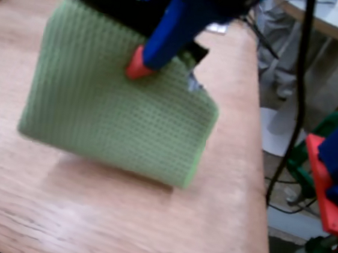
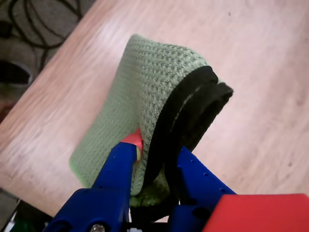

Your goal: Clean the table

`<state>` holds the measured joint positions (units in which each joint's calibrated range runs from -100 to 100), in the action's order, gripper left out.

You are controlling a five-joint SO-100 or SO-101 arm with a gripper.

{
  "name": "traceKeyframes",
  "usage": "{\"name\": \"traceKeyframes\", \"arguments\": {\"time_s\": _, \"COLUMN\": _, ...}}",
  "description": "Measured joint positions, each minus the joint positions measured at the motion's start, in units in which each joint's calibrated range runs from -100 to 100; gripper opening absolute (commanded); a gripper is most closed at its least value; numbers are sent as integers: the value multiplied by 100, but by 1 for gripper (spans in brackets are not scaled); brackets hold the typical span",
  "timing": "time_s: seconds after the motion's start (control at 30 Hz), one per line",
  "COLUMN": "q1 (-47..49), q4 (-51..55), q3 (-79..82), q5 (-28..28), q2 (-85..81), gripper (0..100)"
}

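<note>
A folded green waffle-weave cloth (image 1: 110,108) with a black backing hangs from my gripper (image 1: 148,64), its lower edge touching or just above the reddish-brown wooden table (image 1: 117,218). The blue gripper with a red fingertip (image 1: 137,70) is shut on the cloth's upper edge. In the wrist view the cloth (image 2: 145,92) sits pinched between the two blue fingers (image 2: 118,164) of my gripper (image 2: 154,159), with the black folded layers (image 2: 193,116) on the right and the table (image 2: 260,72) below.
The table's right edge (image 1: 261,172) runs close to the cloth. Beyond it stand a grey round pedestal table (image 1: 331,23), hanging black cables (image 1: 294,115) and red and blue parts (image 1: 332,180). In the wrist view, cables (image 2: 38,24) lie on the floor past the table's left edge.
</note>
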<state>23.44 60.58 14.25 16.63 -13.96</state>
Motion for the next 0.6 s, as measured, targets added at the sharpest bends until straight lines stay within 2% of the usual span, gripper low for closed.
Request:
{"name": "traceKeyframes", "arguments": {"time_s": 0.17, "q1": 921, "q4": -149, "q3": 1217, "q5": -29, "q2": -233, "gripper": 1}}
{"name": "traceKeyframes", "arguments": {"time_s": 0.6, "q1": 1005, "q4": -282, "q3": 2417, "q5": -791, "q2": -545, "gripper": 1}}
